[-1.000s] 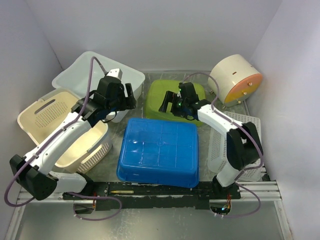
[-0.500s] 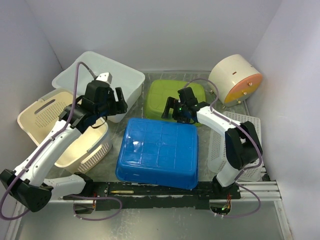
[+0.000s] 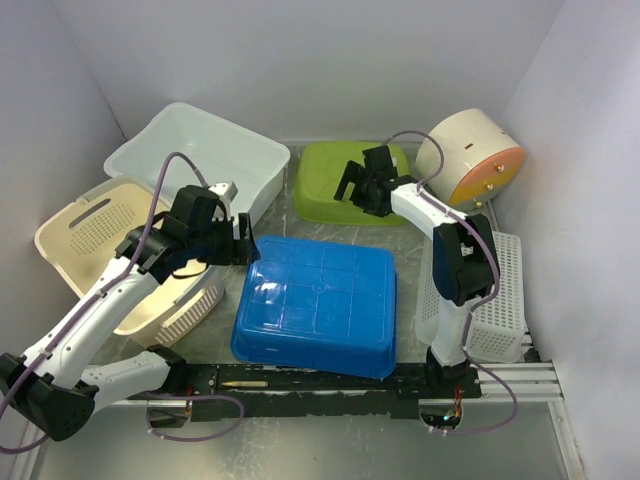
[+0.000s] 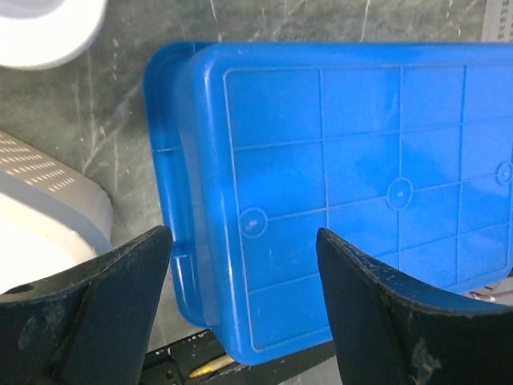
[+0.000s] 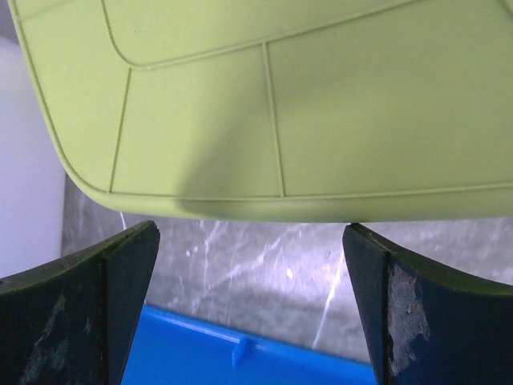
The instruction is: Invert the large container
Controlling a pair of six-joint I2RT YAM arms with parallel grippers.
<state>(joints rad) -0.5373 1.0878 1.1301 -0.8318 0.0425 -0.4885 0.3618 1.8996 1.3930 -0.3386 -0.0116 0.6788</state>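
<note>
A: Hovering with our left claw (image 4: 242, 237) spread wide and empty, over the large container's (image 3: 318, 305) left rim. Why?

B: We judge it's done: ribbed base up, by the bench's (image 4: 128, 120) near edge. Our right claw (image 5: 250, 233), also spread, hangs over the green tub (image 3: 330, 185) at the far edge.
</note>
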